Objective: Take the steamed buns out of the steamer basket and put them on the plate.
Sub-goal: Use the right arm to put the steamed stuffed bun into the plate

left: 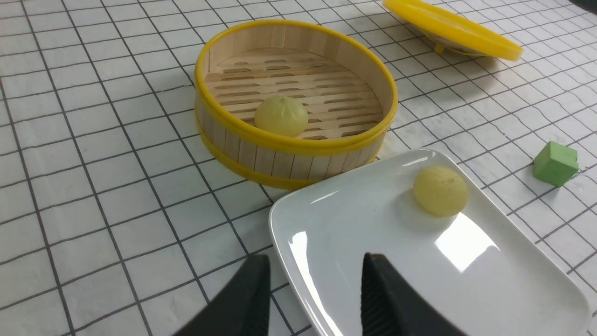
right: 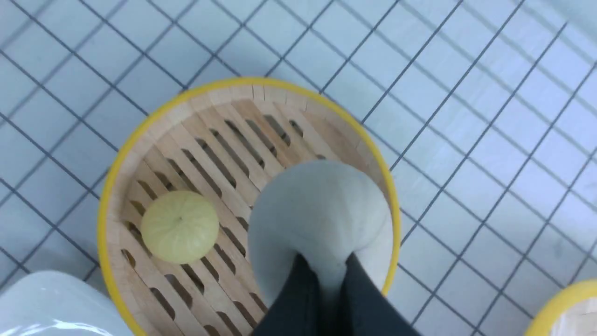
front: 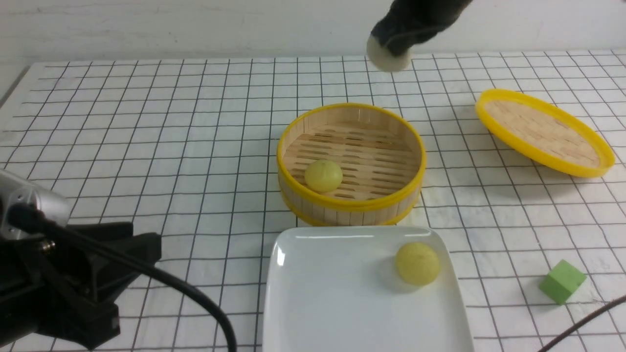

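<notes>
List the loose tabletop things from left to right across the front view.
Basket bun → plate bun → lid → green cube.

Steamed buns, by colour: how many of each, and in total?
Pale yellow buns: 2 (one in the steamer basket, one on the plate)
Off-white bun: 1 (gripped by the right hand)
Total: 3

No readable text, labels or numbers anywhere.
</notes>
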